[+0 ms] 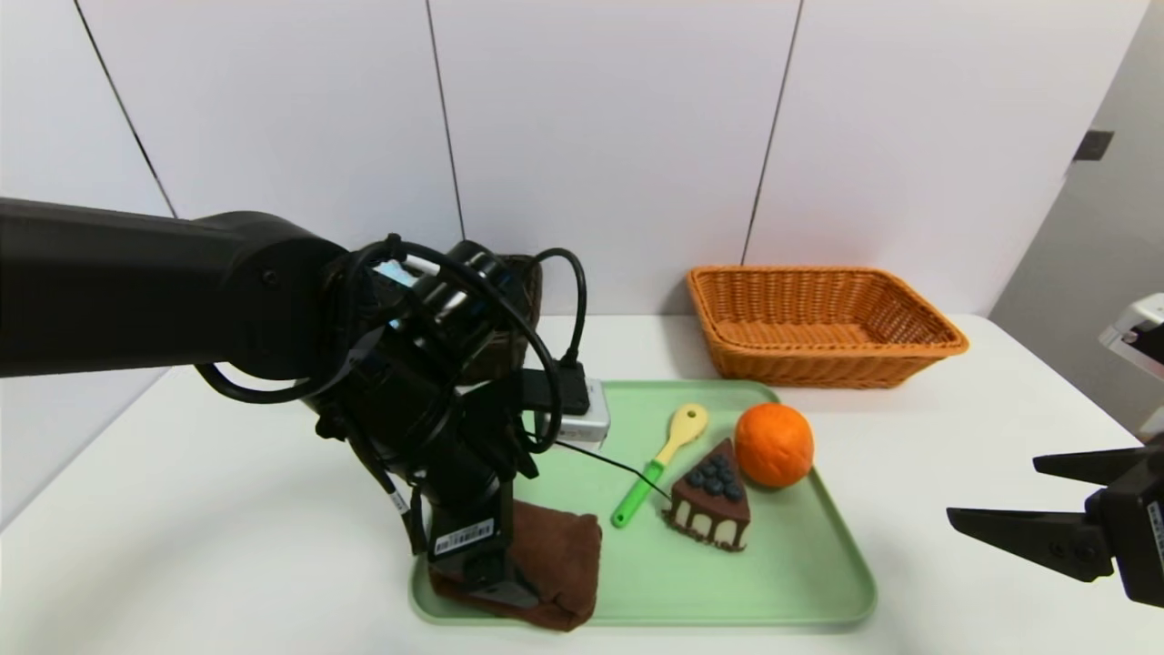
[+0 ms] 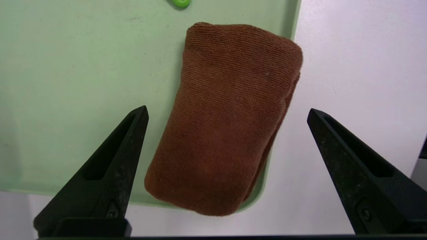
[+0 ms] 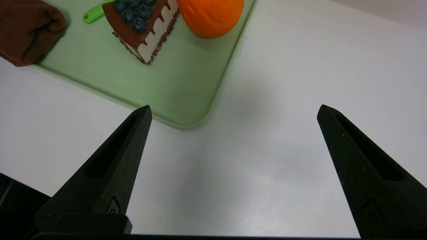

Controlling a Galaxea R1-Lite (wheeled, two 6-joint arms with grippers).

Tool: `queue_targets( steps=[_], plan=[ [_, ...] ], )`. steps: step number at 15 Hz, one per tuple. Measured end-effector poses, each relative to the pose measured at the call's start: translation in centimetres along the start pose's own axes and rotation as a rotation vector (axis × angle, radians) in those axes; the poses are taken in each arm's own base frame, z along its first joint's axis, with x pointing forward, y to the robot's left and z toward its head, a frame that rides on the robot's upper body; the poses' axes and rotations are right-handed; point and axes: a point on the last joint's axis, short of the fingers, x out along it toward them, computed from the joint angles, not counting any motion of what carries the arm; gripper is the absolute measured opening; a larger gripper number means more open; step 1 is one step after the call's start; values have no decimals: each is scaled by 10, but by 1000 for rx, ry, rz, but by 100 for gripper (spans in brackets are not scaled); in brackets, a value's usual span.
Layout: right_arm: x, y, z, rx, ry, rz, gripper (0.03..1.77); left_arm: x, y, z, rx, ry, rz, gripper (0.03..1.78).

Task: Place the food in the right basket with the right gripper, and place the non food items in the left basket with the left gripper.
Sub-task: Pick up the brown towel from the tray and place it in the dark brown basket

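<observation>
Left gripper point(image 2: 227, 111) hangs wide open over the towel point(image 2: 227, 116), gripping nothing. You see the towel folded at the tray's point(image 2: 66, 83) near-left corner, one edge spilling over the rim. It looks soft and light, so it should squash and sag; pinch across the thick middle fold. Right gripper point(image 3: 233, 110) waits open and empty, off the tray's right.
</observation>
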Motion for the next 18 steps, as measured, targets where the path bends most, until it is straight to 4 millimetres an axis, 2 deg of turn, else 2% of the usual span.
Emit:
queue_targets(
  steps=[4,11,15,18],
  plan=[
    [1,-1,-1,3,5,-3,171,13,-1,-7,-14,31,-27,169],
    [1,-1,-1,3,6,-3,171,19,-1,-11,-32,51,-41,169],
    [1,-1,-1,2,6,-3,171,21,0,-11,-38,55,-44,106],
    [1,-1,-1,2,6,-4,171,21,0,-11,-38,54,-43,77]
  ],
)
